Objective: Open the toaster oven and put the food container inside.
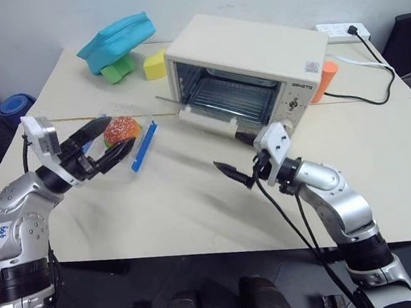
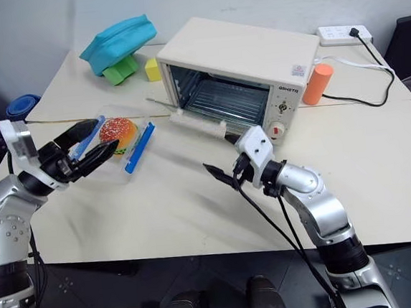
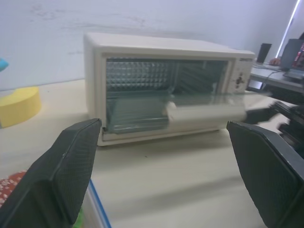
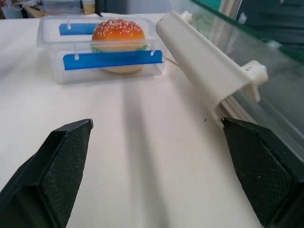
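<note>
The toaster oven (image 1: 256,70) bears a small dark brand mark, too small to read.

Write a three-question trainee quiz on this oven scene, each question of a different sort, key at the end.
1. True or false: the toaster oven has its glass door shut.
2. Which thing lies nearest the left gripper? A. the orange cylinder B. the food container C. the power strip
3. Fill in: the toy inside the container is a ____.

Key:
1. False; the door hangs down, open.
2. B; the open fingers sit at the container but have not closed on it. The right gripper is open at the oven door's handle.
3. Hamburger.
</note>
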Tool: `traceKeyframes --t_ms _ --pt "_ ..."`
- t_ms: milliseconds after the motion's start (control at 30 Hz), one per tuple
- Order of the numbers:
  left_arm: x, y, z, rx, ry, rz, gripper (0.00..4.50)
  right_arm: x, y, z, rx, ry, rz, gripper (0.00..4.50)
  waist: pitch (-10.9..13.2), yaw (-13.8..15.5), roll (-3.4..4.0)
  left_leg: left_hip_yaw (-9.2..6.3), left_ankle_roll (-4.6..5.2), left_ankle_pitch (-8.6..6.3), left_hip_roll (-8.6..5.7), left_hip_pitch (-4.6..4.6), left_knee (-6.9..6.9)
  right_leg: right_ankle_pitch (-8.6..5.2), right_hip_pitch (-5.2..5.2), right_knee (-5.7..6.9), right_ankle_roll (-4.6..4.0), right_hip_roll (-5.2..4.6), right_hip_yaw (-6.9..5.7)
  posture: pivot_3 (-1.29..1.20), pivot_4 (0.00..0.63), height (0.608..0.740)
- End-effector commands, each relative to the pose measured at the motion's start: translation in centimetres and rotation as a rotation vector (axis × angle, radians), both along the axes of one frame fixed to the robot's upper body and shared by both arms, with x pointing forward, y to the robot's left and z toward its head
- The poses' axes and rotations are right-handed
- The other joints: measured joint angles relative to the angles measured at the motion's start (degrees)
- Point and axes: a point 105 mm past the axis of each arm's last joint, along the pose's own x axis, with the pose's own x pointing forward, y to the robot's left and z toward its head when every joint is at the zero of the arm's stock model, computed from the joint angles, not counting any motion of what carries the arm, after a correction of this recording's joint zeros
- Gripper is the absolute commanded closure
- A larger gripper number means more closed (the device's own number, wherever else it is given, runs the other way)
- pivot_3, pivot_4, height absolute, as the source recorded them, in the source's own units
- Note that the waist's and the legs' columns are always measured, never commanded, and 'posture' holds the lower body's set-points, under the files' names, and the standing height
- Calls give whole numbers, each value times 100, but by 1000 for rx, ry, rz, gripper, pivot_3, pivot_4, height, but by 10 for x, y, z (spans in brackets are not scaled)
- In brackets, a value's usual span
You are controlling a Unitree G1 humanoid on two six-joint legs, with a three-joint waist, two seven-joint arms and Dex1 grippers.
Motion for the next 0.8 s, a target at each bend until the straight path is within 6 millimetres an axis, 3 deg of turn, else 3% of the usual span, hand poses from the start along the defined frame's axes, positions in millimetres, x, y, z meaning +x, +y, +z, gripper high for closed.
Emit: traceKeyframes --t_ms 33,233,400,533,667,800 --pt "25 -3 7 36 -20 28 1143 -8 6 8 -26 -81 41 0 0 36 -2 0 -1 0 0 1 1 0 0 1 0 1 -3 0 150 740" --pt "75 -24 23 53 -64 45 3017 -9 5 3 -47 -96 32 0 1 69 -10 2 -2 2 -10 -2 6 1 -3 33 1 9 -34 0 150 740" --pt "94 -47 26 131 -96 15 4487 -7 1 2 -48 -110 9 0 4 47 -18 16 7 -2 -14 -6 7 4 -6 32 8 15 -42 0 150 740" --pt "91 -65 11 267 -72 -106 4487 -13 -7 -4 -58 -102 -22 0 4 57 -19 20 8 -2 -11 -6 5 4 -8 34 9 23 -42 0 150 740" --pt "86 -70 0 350 -68 -168 4487 -24 -24 -13 -48 -75 -82 0 6 65 -21 21 9 -3 -11 -9 9 4 -9 35 9 28 -38 0 150 740" --pt "83 -73 -22 456 -42 -196 4487 -57 -54 -36 -69 -11 -134 0 7 104 -23 19 12 -4 -10 -9 12 5 -7 36 10 29 -37 0 150 740"
